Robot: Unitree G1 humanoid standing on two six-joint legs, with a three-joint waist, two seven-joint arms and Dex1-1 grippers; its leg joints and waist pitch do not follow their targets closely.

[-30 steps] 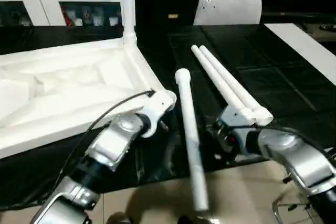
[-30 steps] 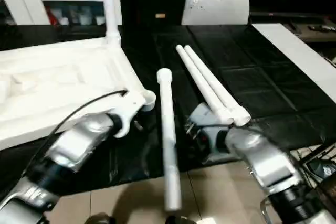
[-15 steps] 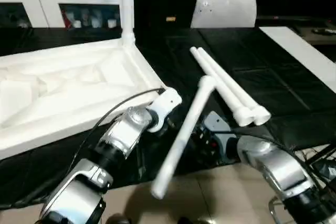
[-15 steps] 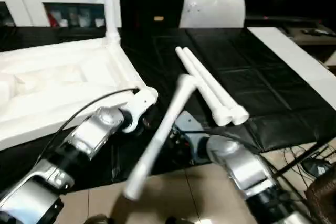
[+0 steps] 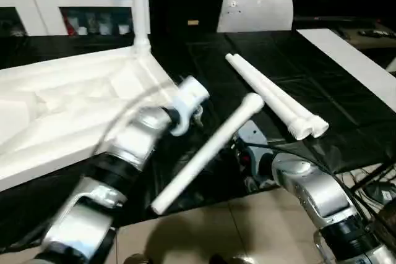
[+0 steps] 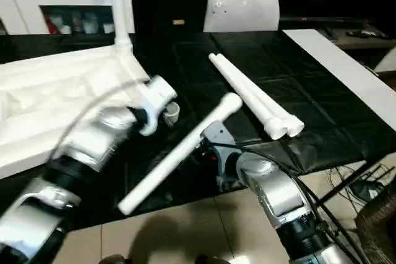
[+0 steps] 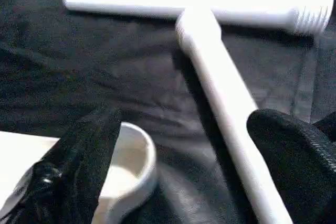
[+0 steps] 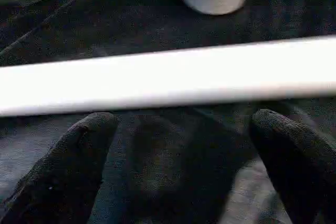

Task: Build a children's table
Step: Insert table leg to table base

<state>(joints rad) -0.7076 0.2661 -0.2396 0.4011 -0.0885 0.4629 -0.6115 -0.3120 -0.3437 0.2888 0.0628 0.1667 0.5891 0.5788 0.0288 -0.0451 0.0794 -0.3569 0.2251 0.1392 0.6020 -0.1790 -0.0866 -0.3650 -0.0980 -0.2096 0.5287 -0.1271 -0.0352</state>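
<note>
- A loose white leg (image 5: 207, 153) lies slantwise on the black table cloth (image 5: 346, 109), its capped end pointing toward the paired legs (image 5: 272, 94), its other end reaching the cloth's near edge.
- My right gripper (image 8: 178, 166) sits just under that leg, fingers (image 8: 73, 156) spread wide and empty; in the right wrist view the shaft crosses both fingertips, its long axis square to my reach.
- My left gripper (image 7: 178, 171) is also spread and holds nothing, hovering between the tabletop's near corner socket (image 7: 131, 166) and the same leg.
- The tabletop (image 5: 68, 109) rests underside up on my left, one leg (image 5: 140, 7) already standing upright in its far corner.
- Judgement: my right arm is nearer the shaft's middle, so the pick falls to it; the free socket lies just beyond the leg, beside my left fingers (image 7: 79, 166).
</note>
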